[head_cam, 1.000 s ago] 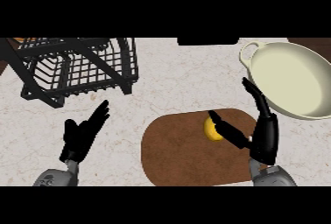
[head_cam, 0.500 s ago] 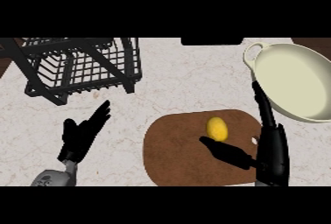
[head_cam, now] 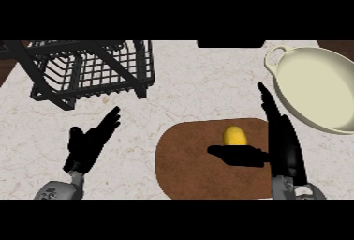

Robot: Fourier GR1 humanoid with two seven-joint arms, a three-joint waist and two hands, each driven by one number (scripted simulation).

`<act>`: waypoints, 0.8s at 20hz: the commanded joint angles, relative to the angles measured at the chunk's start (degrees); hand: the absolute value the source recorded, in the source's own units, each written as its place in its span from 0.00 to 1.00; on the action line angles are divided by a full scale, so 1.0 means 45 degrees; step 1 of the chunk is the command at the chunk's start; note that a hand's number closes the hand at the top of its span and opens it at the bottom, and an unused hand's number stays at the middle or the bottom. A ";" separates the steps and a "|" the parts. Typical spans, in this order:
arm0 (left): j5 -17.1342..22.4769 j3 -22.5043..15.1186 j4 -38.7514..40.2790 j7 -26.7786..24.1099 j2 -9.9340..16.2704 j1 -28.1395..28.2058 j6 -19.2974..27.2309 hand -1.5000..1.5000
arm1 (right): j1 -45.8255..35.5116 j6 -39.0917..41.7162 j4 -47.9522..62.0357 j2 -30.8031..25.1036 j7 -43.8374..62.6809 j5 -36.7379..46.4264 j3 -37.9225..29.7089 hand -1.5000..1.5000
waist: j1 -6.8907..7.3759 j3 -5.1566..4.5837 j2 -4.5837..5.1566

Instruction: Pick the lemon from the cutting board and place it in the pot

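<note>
The lemon (head_cam: 235,135) sits on the brown board (head_cam: 190,164), free of the right robot hand (head_cam: 282,140) spread open beside it, thumb just below the fruit, while the cream pot (head_cam: 314,89) waits on the worktop (head_cam: 187,89) and the left robot hand (head_cam: 90,145) rests open.

A pale, marbled stone worktop (head_cam: 194,89) fills the view. A black wire rack (head_cam: 90,65) stands at its far left, evenly lit.
</note>
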 commanded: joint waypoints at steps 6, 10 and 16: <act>-0.0370 0.0290 0.0860 -0.0204 -0.0528 -0.0596 -0.0030 0.50 | 0.0442 0.1840 0.2803 -0.0261 -0.1438 -0.1390 -0.0323 0.00 | -0.0046 0.0010 0.0006; -0.0510 0.0828 0.0811 0.0099 -0.0455 -0.0635 -0.0399 0.50 | 0.0879 0.1657 0.3362 -0.0127 -0.2709 -0.0996 -0.1083 0.00 | -0.0062 0.0011 -0.0003; -0.0966 0.0757 0.0051 -0.0098 -0.0752 0.0181 -0.0495 0.50 | 0.1956 0.1564 0.2961 -0.0153 -0.4361 -0.1418 -0.1933 0.00 | -0.0061 0.0011 -0.0011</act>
